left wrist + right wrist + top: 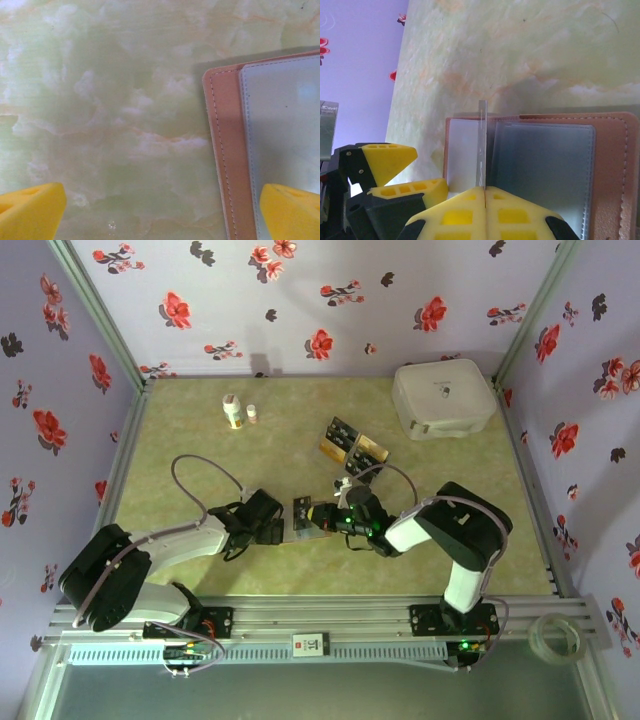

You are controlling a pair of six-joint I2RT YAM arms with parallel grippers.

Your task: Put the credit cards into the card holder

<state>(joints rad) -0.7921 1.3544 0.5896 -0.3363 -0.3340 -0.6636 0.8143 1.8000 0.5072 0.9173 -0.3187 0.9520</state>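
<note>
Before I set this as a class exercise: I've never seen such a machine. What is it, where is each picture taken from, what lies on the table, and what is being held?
These are two robot arms bolted at the table's near edge. The overhead picture looks down on both; the other two come from a camera on each wrist. On the green table lie an open brown card holder, black and gold cards, a white case and small bottles. The right gripper is shut on a thin flat piece, probably a card, seen edge-on over the holder. The left gripper is open, holding nothing.
</note>
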